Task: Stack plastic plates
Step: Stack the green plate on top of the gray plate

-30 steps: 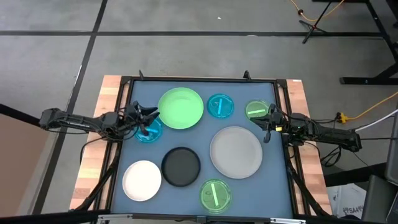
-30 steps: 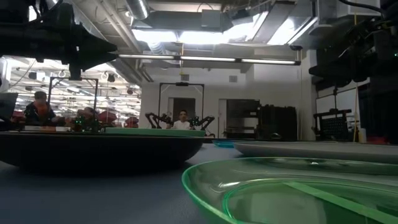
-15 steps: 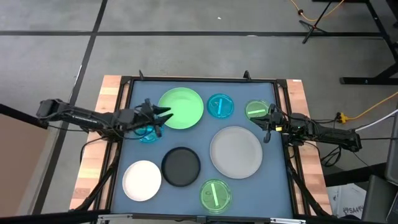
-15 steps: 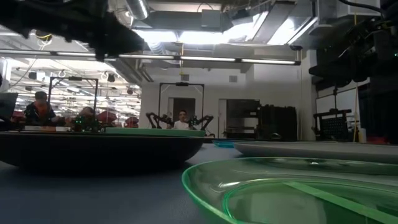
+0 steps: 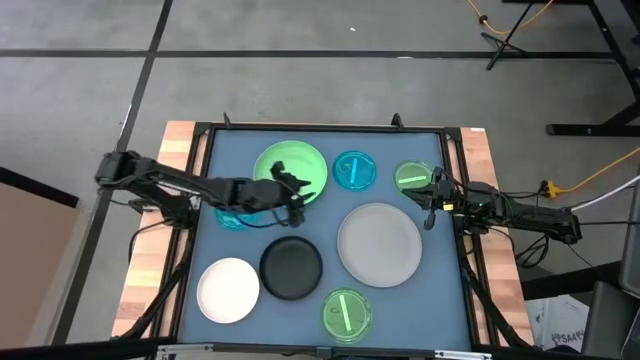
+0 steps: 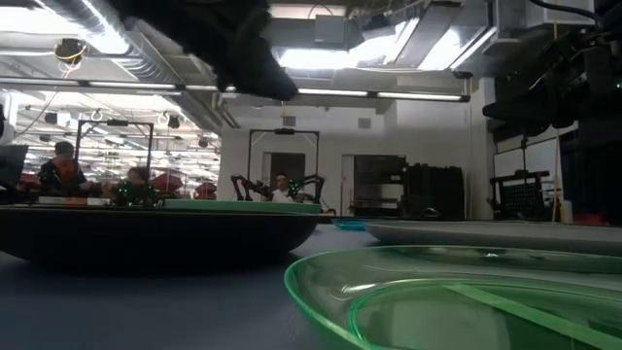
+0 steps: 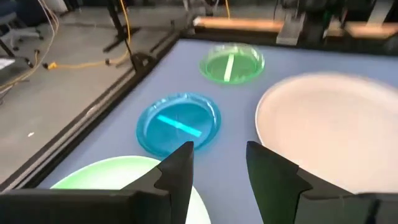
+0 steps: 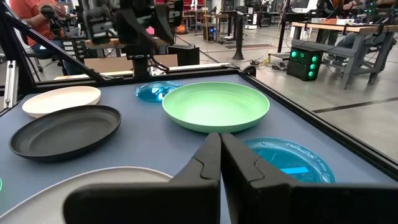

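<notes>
Risk entry: left tool (image 5: 296,188), released, over light green plate (image 5: 283,165) rim, may skid it into blue plate (image 5: 353,170); right tool (image 5: 430,197) clenched, empty, by worktop (image 5: 255,232) edge.

Right end effector (image 8: 220,163) well above the bench (image 8: 149,140), its two dark fingers pressed together. Just past them, the light green plate (image 8: 216,106). Beside the fingers a translucent blue plate (image 8: 292,160); farther off, another blue one (image 8: 155,91). Black plate (image 8: 65,129) and white plate (image 8: 61,99) alongside (the grey plate's (image 8: 74,183) rim nearest). Left arm (image 8: 134,28) hangs beyond.
</notes>
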